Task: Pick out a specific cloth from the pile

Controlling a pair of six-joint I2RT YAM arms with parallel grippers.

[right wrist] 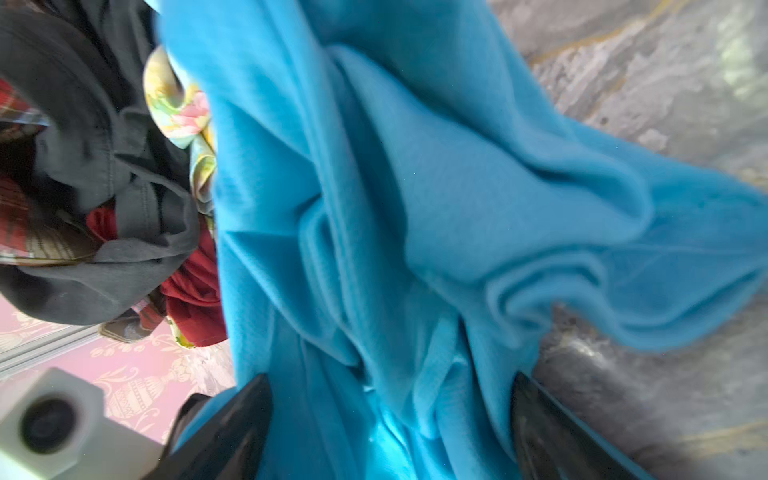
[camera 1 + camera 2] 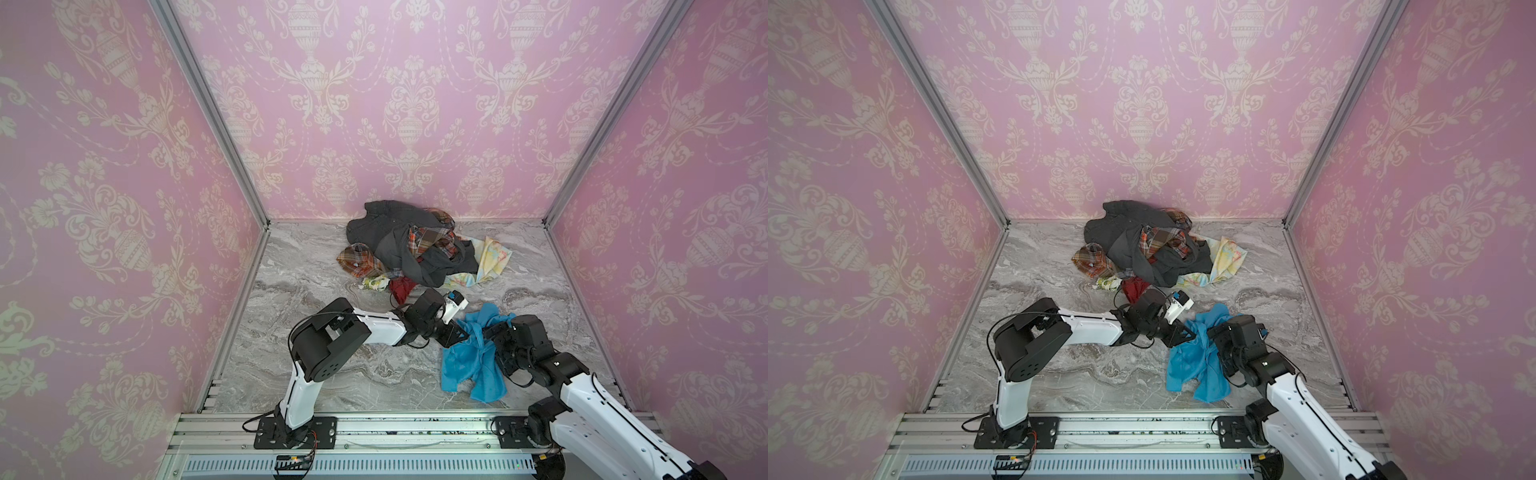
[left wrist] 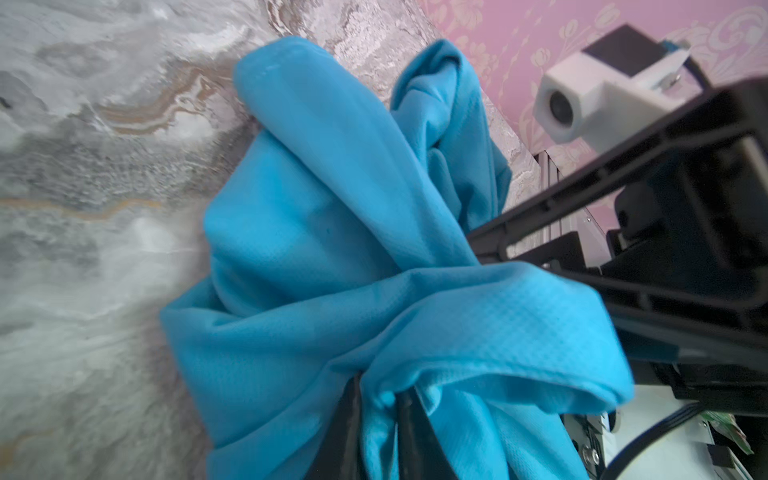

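The turquoise cloth, crumpled on the table apart from the pile, is pinched at a raised fold by the nearly closed left pincer, while the right pincer is spread wide astride it, gripping nothing, seemingly for a handover.

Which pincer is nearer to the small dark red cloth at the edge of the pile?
Left. The left pincer grips the turquoise cloth, near-right of the dark red cloth; the right pincer sits farther right, on the turquoise cloth's other side.
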